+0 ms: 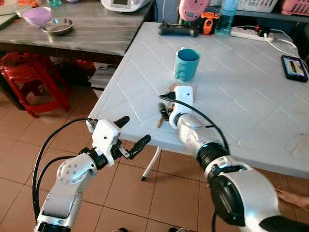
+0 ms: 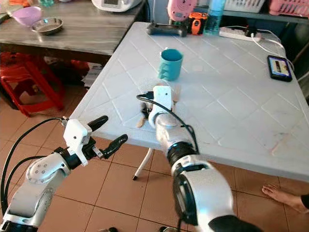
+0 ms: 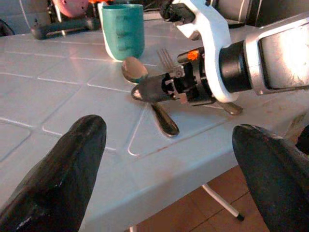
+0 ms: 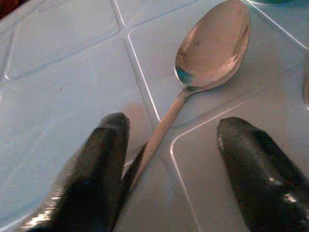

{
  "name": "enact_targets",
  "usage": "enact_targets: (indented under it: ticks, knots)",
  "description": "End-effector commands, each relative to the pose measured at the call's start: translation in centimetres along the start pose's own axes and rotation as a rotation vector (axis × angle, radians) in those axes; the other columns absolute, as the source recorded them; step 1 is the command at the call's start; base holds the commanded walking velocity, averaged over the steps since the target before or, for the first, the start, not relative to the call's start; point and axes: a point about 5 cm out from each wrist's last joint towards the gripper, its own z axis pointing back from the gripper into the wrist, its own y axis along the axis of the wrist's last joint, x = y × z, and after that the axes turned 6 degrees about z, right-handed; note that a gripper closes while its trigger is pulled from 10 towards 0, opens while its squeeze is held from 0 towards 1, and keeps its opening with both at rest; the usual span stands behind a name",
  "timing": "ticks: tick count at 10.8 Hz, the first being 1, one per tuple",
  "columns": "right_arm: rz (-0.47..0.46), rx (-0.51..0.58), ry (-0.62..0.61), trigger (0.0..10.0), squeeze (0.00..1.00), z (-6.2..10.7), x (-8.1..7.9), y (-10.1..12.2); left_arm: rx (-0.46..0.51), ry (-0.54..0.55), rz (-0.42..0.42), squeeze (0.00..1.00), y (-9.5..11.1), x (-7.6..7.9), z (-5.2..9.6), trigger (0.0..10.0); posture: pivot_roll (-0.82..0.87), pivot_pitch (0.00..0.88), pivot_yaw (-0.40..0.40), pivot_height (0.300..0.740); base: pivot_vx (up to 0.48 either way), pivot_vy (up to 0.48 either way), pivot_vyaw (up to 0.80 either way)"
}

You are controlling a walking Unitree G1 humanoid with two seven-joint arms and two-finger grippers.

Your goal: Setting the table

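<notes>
Looking through the left eye view, I see the white worktop with a teal cup standing upright on it, which I take as landmark. My right end effector rests on the worktop near the front edge, on the near side of the cup, with the spoon under it. My left end effector hovers off the worktop's near edge, over the tiled floor, fingers spread and holding nothing. Beyond the cup, at the far edge, lie a black dumbbell-like bar and a white power strip; a phone lies to the cup's right. Left of the cup, a wooden table carries a purple bowl and a metal bowl, with a red stool beneath.

The right eye view repeats this layout; a person's bare foot rests on the floor at the lower right.

From the left wrist view, I see the left fingers wide apart and empty. Past them, the spoon's bowl lies just beside the cup's base, a fork lies next to it, and the right end effector sits over both handles.

From the right wrist view, I see the right fingers released, straddling the spoon's handle: one finger touches or nearly touches it, the other stands apart. The spoon lies flat on the worktop, bowl upward, not gripped.
</notes>
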Motion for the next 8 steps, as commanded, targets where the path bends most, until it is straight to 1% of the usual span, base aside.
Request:
enact_targets:
  ticks: [1,3,8]
  knots:
    - [0.001,-0.107,-0.030,0.0,0.00,0.2,1.0,-2.3,-0.017,-0.006,-0.002,0.00,-0.2,0.2,0.3,10.0,0.03,0.169,-0.007,0.740,0.000,0.000,0.00]
    - [-0.007,-0.130,-0.061,0.0,0.00,0.3,2.5,-2.9,-0.023,-0.016,-0.001,0.00,-0.3,0.3,0.3,10.0,0.03,0.170,-0.003,0.740,0.000,0.000,0.00]
    - [0.027,-0.157,-0.049,0.0,0.00,0.8,4.2,-4.5,-0.036,-0.024,-0.008,0.00,-0.4,0.3,0.3,10.0,0.03,0.162,0.007,0.740,0.000,0.000,0.00]
